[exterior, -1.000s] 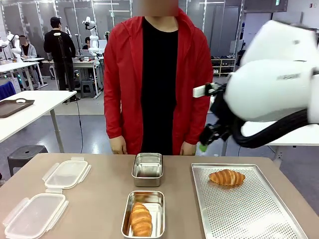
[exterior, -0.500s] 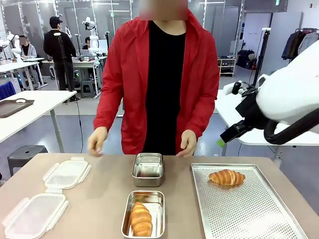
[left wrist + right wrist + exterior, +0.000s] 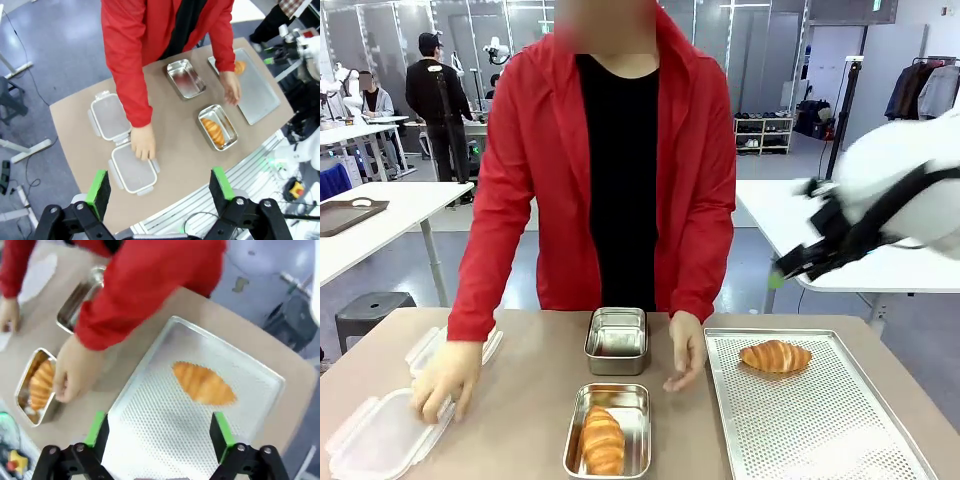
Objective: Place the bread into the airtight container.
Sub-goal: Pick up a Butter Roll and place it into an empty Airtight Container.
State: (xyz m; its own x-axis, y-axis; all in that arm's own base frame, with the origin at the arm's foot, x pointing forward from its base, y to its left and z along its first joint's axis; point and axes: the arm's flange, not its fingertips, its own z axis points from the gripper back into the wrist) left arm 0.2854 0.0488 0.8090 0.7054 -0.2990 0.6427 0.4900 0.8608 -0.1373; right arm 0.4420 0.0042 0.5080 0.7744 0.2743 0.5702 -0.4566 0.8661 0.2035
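Note:
A croissant-shaped bread [image 3: 775, 356] [image 3: 202, 384] lies on the perforated metal tray [image 3: 820, 440] at the right. The near steel container [image 3: 640, 400] [image 3: 30, 412] holds another bread [image 3: 603, 440] [image 3: 213, 131]. Behind it stands an empty steel container [image 3: 616, 340] [image 3: 186, 79]. My right gripper [image 3: 792, 262] [image 3: 159, 432] hangs open, high over the tray's right side, nothing between its fingers. My left gripper [image 3: 159, 187] is open far above the table, looking down on it. The person leans over the table, one hand [image 3: 685, 355] beside the containers, the other hand [image 3: 445, 380] on a lid.
Two clear plastic lids [image 3: 380, 435] [image 3: 450, 345] lie at the table's left; the person's hand rests on the near one. The person's red sleeves [image 3: 150, 285] reach across the table's middle. A white side table [image 3: 790, 225] stands behind my right arm.
My right arm has drawn back to the right and away from the middle. The person has leaned forward and lowered both hands onto the table, one onto the near lid.

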